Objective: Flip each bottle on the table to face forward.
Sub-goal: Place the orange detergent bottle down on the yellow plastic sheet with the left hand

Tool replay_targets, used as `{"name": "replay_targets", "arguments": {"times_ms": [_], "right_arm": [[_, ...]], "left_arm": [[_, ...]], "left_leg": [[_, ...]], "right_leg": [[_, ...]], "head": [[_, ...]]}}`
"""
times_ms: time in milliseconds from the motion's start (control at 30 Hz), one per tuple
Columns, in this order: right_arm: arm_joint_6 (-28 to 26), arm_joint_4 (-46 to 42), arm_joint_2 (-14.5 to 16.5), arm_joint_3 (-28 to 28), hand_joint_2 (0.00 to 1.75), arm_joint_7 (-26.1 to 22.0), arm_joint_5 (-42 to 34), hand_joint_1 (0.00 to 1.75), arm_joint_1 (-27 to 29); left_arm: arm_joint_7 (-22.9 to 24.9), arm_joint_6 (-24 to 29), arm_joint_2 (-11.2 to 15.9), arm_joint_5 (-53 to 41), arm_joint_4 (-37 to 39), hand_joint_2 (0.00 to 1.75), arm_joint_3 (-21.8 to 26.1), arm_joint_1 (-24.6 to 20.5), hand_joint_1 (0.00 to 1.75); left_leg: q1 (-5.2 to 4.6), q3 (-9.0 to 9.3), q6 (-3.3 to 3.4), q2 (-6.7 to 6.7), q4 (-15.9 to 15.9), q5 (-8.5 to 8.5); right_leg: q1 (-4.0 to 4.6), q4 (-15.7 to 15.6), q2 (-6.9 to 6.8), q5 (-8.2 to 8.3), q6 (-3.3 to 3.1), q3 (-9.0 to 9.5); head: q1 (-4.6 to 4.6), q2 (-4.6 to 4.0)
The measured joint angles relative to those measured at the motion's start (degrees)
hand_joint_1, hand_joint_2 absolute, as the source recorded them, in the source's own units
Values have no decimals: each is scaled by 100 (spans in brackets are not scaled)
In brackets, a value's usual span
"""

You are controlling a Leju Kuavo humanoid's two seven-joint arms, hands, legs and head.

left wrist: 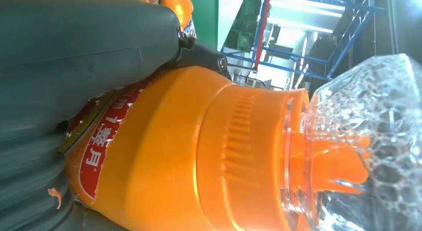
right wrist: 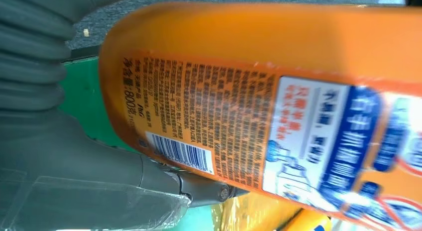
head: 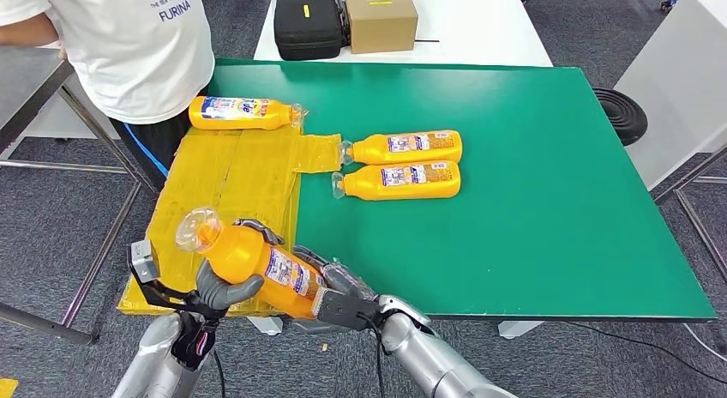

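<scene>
An orange bottle (head: 253, 265) with a clear cap (head: 196, 229) is lifted above the table's near left corner, cap pointing up and left. My left hand (head: 225, 286) grips its upper body (left wrist: 164, 156) just below the cap (left wrist: 368, 136). My right hand (head: 336, 286) holds its base end, where the back label with barcode (right wrist: 209, 126) shows. Three more orange bottles lie on the table: one (head: 244, 113) at the far left on the yellow sheet, and two (head: 403, 147) (head: 401, 180) side by side in the middle, caps pointing left.
The green table (head: 531, 201) has a yellow taped sheet (head: 223, 192) on its left side. A person in a white shirt (head: 129, 38) stands at the far left corner. A black case (head: 307, 25) and a cardboard box (head: 380, 18) sit on the white table behind.
</scene>
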Motion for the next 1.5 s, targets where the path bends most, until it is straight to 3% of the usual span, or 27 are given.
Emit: {"name": "replay_targets", "arguments": {"times_ms": [533,800,933,1167,1500], "right_arm": [[62,-786,-162,-56,0,7,127,0,307],[180,-1326,-309,-38,0,25,266,0,440],[228,-1729,-419,-5,0,43,241,0,632],[288,-2353,-611,-35,0,202,-97,0,847],[288,-3238,-724,-311,0,543,-108,0,1245]], "left_arm": [[-1,224,9,-112,0,175,106,-114,175],[-54,1063,73,-688,-1,175,310,-363,175],[-154,1681,242,-1245,-70,175,484,-611,175],[41,2211,699,-1883,-292,175,761,-1422,175],[218,3223,1068,-3788,-315,175,568,-2110,175]], "left_leg": [[0,0,0,0,0,0],[0,1,0,0,0,1],[5,-1,-3,-2,0,4],[8,-1,-5,-3,0,7],[7,-2,-6,-3,0,7]], "right_leg": [[0,0,0,0,0,1],[1,1,0,2,0,1],[4,1,-2,3,-1,0],[7,2,-2,3,-2,1],[6,2,-2,3,-2,-1]], "head": [[1,0],[1,0],[1,0],[1,0],[2,0]]}}
